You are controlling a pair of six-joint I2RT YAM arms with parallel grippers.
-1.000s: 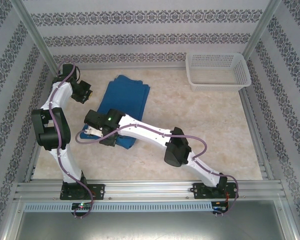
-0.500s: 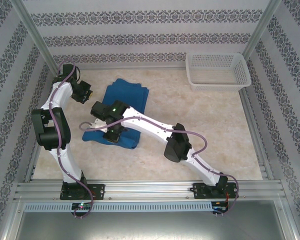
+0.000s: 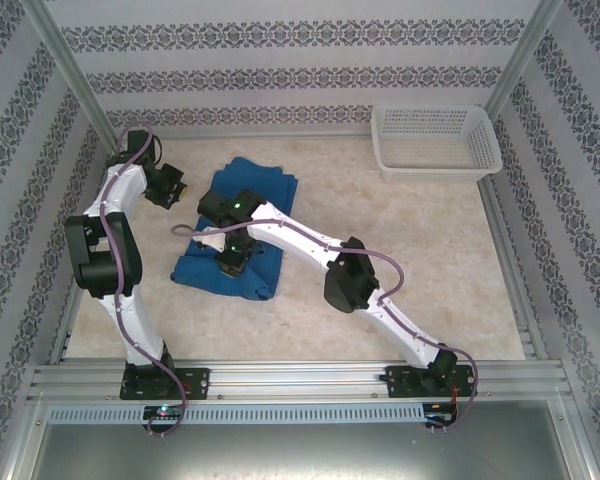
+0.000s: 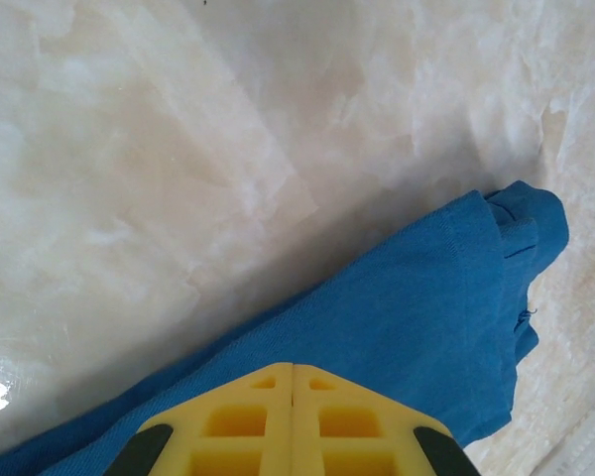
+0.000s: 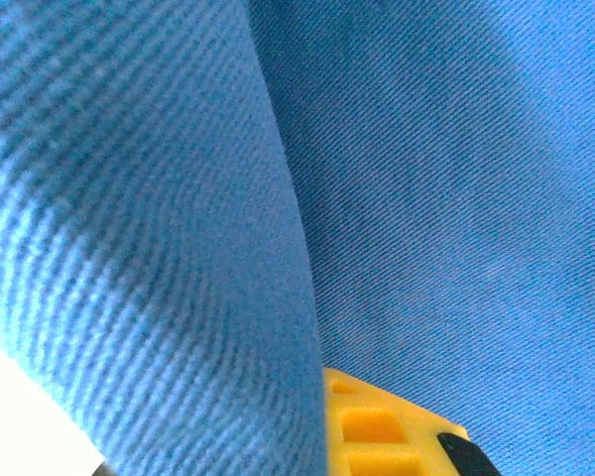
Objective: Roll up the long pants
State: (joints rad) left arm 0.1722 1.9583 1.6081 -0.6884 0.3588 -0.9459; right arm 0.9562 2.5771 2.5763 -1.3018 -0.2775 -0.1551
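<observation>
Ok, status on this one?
Left pincer shut, empty, at pants' edge. Right pincer down on pants, grip unclear. Basket far right, not in the way.

Long pants (image 3: 268, 186): plain royal-blue soft cloth, lying folded into 1 long flat stack on the left-centre of the table (image 3: 400, 250), running from the far side toward the near-left at a slight tilt. Near end is spreading wider, its edge sitting uneven. From the left wrist, the pants (image 4: 397, 317) are showing a bunched corner of stacked layers with a stitched hem. From the right wrist, the cloth (image 5: 456, 178) is rising in 1 curved fold over flatter fabric, its twill weave showing.
</observation>
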